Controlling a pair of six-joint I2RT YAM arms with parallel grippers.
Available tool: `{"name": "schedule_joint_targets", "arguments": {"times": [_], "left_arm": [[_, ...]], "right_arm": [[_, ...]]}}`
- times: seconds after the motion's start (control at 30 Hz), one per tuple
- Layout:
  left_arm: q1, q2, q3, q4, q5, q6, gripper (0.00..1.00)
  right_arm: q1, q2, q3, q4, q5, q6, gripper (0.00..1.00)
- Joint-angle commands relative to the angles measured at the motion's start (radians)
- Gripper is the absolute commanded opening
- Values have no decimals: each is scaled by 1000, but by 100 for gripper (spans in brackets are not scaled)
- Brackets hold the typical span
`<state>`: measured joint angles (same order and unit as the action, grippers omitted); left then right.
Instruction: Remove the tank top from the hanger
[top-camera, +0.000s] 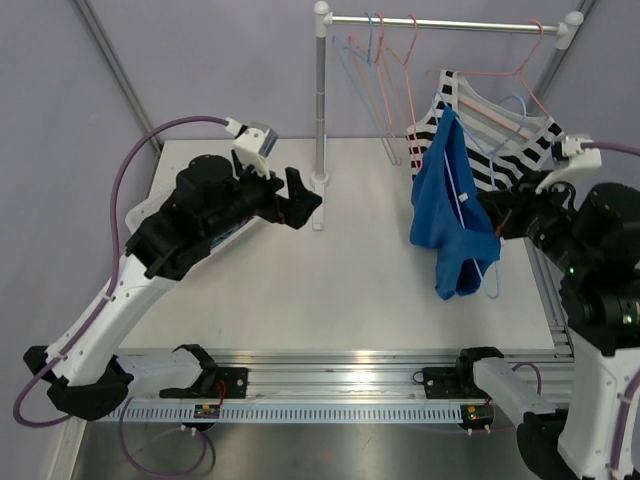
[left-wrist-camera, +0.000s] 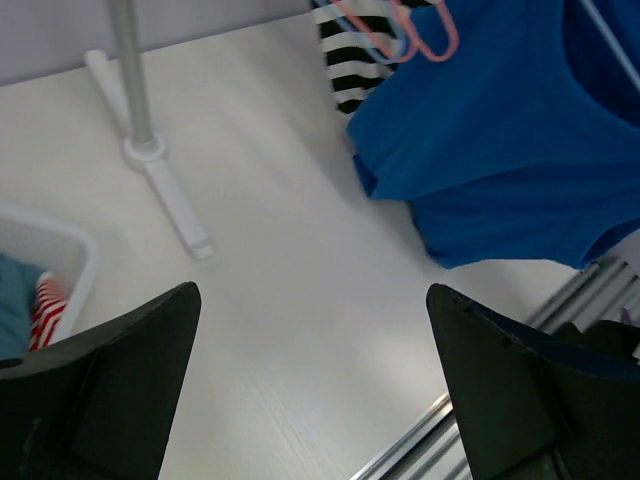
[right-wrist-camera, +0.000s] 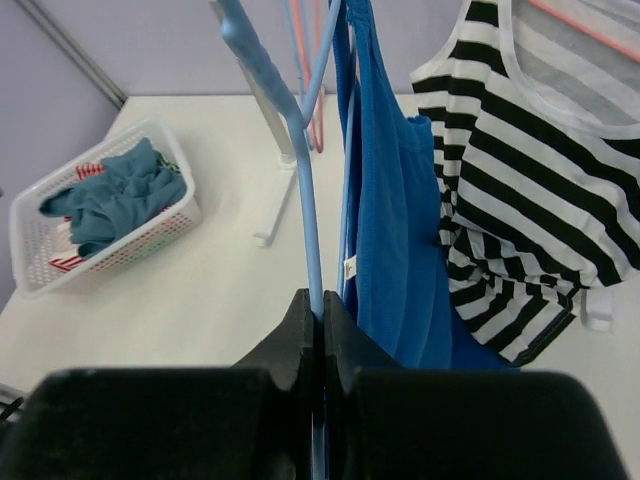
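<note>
The blue tank top (top-camera: 450, 210) hangs on a light-blue hanger (right-wrist-camera: 305, 200) in front of the clothes rack, drooping low toward the table. My right gripper (top-camera: 497, 215) is shut on the hanger's thin bar, which shows pinched between the pads in the right wrist view (right-wrist-camera: 322, 300), with the blue fabric (right-wrist-camera: 395, 230) just to its right. My left gripper (top-camera: 305, 200) is open and empty, left of the top near the rack's pole. In the left wrist view (left-wrist-camera: 315, 340) its jaws stand wide apart over bare table, with the top (left-wrist-camera: 500, 150) ahead at upper right.
A black-and-white striped tank top (top-camera: 500, 130) hangs on a pink hanger (top-camera: 520, 75) behind the blue one. Spare pink and blue hangers (top-camera: 385, 60) hang on the rail. The rack's pole (top-camera: 320, 100) stands mid-table. A white basket (right-wrist-camera: 100, 210) with clothes sits at the table's left.
</note>
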<state>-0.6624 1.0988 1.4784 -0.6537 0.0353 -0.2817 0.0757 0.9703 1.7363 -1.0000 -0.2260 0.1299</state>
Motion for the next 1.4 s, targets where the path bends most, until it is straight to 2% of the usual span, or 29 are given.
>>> {"name": "schedule_joint_targets", "arguments": {"times": [0.0, 0.13, 0.23, 0.33, 0.43, 0.5, 0.53, 0.63, 0.67, 0.8, 0.87, 0.9, 0.93, 0.97, 1.0, 1.07, 1.2, 1.37], "left_arm": [[-156, 90, 126, 135, -83, 1, 99], [-279, 173, 195, 359, -41, 48, 99], [-331, 278, 265, 442, 21, 82, 99], [-373, 371, 327, 471, 20, 127, 99], [-384, 452, 382, 434, -31, 153, 99], [-384, 484, 427, 404, -92, 170, 94], [-384, 504, 437, 401, -110, 176, 85], [-382, 519, 439, 385, -193, 191, 71], [-384, 520, 428, 384, -210, 196, 63], [-384, 519, 407, 401, -287, 225, 48], [-382, 527, 407, 399, -323, 231, 34], [-379, 529, 410, 399, -330, 236, 31], [-378, 532, 414, 397, -331, 237, 22], [-373, 538, 419, 393, -350, 236, 4], [-370, 541, 431, 379, -366, 231, 0], [-364, 527, 428, 361, -431, 219, 0], [-332, 434, 318, 371, -570, 164, 0], [-231, 280, 212, 324, -702, 76, 0]], "right_arm": [[-4, -84, -8, 0, -98, 10, 0], [-4, -134, -21, -66, -144, -16, 0], [-5, -159, -30, -72, -193, -4, 0], [-4, -180, -32, -66, -269, 7, 0], [-4, -196, -18, -69, -305, 16, 0], [-4, -202, -11, -68, -337, 16, 0], [-4, -206, -11, -65, -352, 17, 0], [-2, -211, -18, -58, -352, 14, 0], [1, -209, -21, -58, -348, 13, 0], [4, -200, -26, -54, -363, 13, 0], [6, -203, -29, -51, -365, 13, 0], [7, -202, -32, -51, -365, 10, 0], [12, -202, -35, -51, -362, 7, 0], [15, -202, -43, -51, -357, 4, 0], [21, -199, -46, -54, -349, -1, 0], [53, -194, -56, -63, -308, -22, 0], [165, -167, -67, -107, -233, -70, 0], [346, -174, -80, -115, -341, -140, 0]]}}
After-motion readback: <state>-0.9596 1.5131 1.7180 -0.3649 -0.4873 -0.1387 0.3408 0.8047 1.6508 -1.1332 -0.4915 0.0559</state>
